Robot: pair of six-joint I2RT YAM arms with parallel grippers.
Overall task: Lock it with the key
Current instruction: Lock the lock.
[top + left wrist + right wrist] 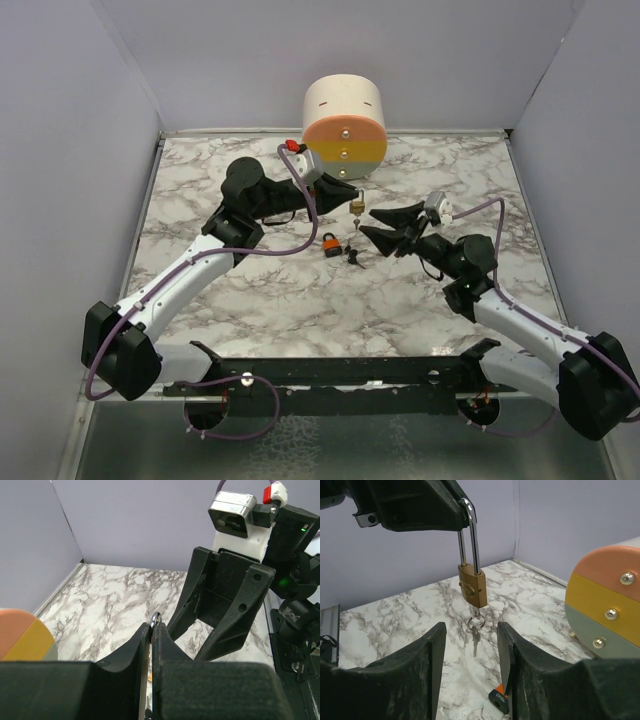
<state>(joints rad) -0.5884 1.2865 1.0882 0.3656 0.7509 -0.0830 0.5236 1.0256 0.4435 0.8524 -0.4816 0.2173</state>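
Key bunch (354,256) (black-headed) on table (250,300); L gripper (350,192) clamps padlock (473,586); R gripper (372,222) apart.

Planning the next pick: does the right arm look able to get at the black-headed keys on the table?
Probably yes: the open right gripper is well above the keys, nothing covers them; the orange padlock lies on their other side.

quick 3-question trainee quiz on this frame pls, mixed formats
1. True or false: the right gripper is shut on the brass padlock.
2. What grips the brass padlock's shackle? A) left gripper B) right gripper C) nothing
3. Fill in: the black-headed key bunch lies on the table beside the ____ padlock.
Key: 1 false; 2 A; 3 orange padlock
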